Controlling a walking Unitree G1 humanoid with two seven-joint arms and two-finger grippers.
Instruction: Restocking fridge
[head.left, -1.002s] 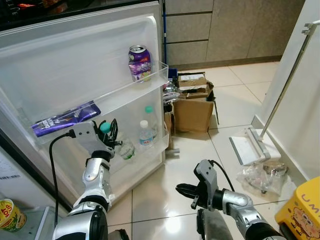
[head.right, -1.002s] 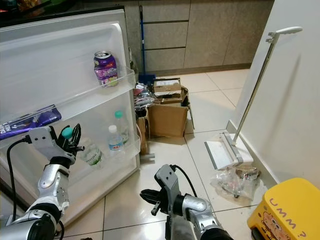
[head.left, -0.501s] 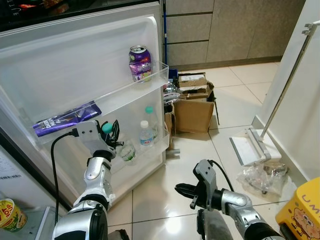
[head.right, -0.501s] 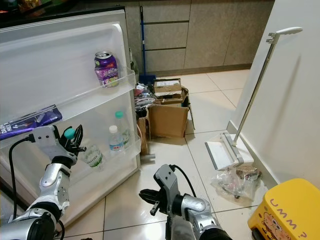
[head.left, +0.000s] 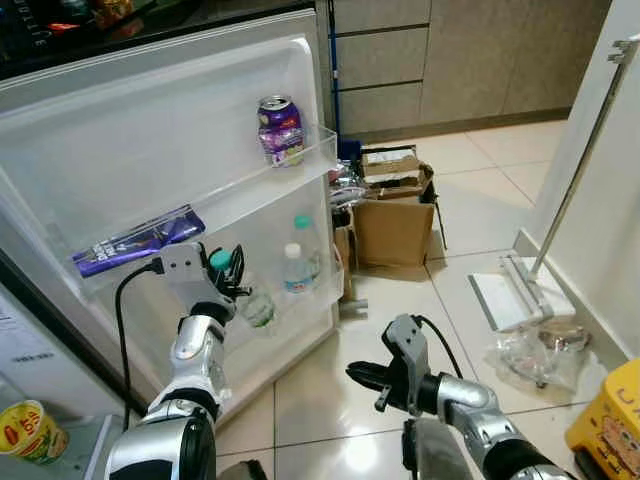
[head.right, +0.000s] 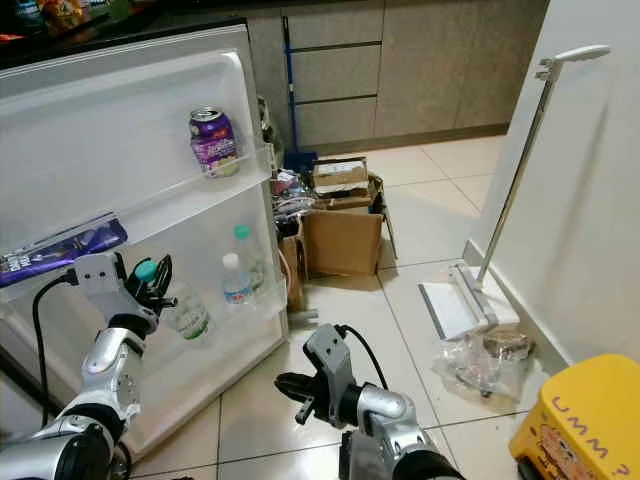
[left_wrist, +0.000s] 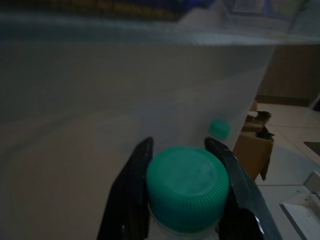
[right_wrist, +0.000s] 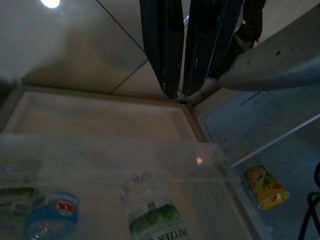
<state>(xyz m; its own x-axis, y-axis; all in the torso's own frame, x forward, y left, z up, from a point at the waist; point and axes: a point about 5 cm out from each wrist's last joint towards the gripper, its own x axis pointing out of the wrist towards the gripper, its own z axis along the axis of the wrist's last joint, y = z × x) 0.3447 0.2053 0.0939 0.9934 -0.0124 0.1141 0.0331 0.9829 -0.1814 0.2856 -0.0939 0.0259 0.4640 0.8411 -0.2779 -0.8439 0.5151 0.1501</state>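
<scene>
Left end effector pinches the green ribbed cap of a clear water bottle with a green-and-white label. The bottle stands tilted in the lower bin of the open fridge door, beside two upright capped bottles. Right end effector, fingers pressed together, hovers over the floor tiles beside the door.
</scene>
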